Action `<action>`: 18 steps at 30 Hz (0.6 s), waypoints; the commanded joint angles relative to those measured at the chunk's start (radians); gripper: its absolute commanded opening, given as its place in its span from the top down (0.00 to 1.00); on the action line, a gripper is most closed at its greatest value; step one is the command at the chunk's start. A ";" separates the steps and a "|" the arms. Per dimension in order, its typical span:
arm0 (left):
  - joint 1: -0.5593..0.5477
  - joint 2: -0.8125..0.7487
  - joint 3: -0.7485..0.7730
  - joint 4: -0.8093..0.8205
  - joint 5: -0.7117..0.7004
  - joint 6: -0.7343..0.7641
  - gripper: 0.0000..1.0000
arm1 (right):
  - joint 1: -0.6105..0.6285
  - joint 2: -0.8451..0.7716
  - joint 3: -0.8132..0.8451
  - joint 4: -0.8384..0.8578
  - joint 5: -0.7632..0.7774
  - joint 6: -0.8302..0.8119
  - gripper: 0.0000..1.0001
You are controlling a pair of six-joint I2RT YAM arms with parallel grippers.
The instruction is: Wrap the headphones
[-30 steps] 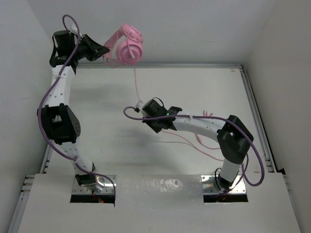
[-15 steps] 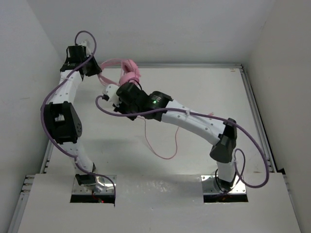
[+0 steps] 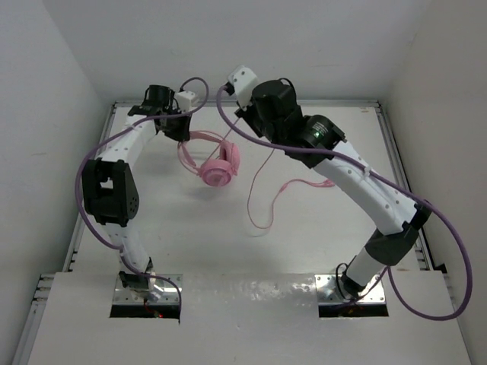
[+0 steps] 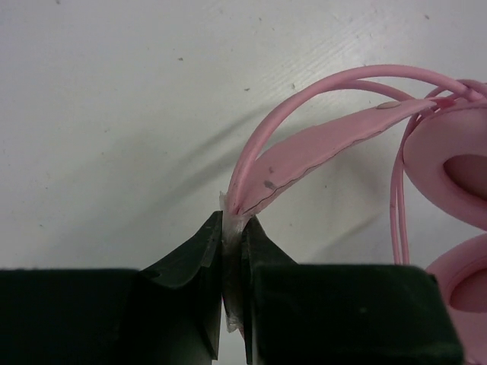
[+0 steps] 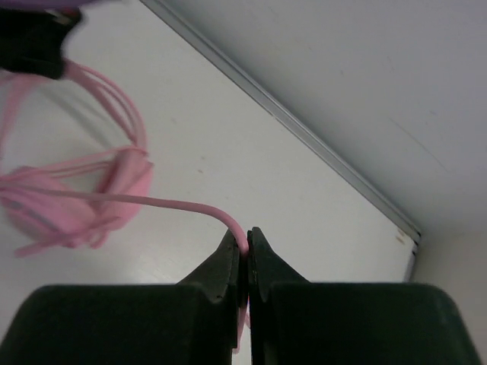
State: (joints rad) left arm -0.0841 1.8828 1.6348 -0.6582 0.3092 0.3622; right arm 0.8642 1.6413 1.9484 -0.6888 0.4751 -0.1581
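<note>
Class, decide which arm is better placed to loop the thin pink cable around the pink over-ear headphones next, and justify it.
Right. The right gripper pinches the thin pink cable, while the left gripper is occupied clamping the thin pink headband, probably steadying the pink over-ear headphones.

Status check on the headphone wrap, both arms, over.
Left end effector shut on the headband. Right end effector shut on the cable. Headphones held between the arms; slack cable loops beneath the right arm.
</note>
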 commanded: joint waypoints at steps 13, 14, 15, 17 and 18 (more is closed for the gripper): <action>0.023 -0.086 0.278 -0.285 0.517 -0.056 1.00 | -0.353 0.092 -0.118 0.195 -0.194 0.132 1.00; 0.023 -0.086 0.322 -0.290 0.536 -0.074 1.00 | -0.367 0.116 -0.129 0.218 -0.226 0.149 1.00; 0.023 -0.086 0.342 -0.297 0.550 -0.087 1.00 | -0.387 0.130 -0.138 0.228 -0.281 0.173 1.00; 0.023 -0.086 0.393 -0.308 0.579 -0.118 1.00 | -0.399 0.170 -0.166 0.262 -0.317 0.222 1.00; 0.023 -0.086 0.407 -0.319 0.594 -0.129 1.00 | -0.406 0.186 -0.181 0.271 -0.355 0.250 1.00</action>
State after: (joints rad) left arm -0.0711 1.8744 1.9553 -0.9401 0.7364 0.3546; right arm 0.4820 1.7802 1.8019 -0.5220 0.2432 -0.0204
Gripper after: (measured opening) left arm 0.084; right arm 0.010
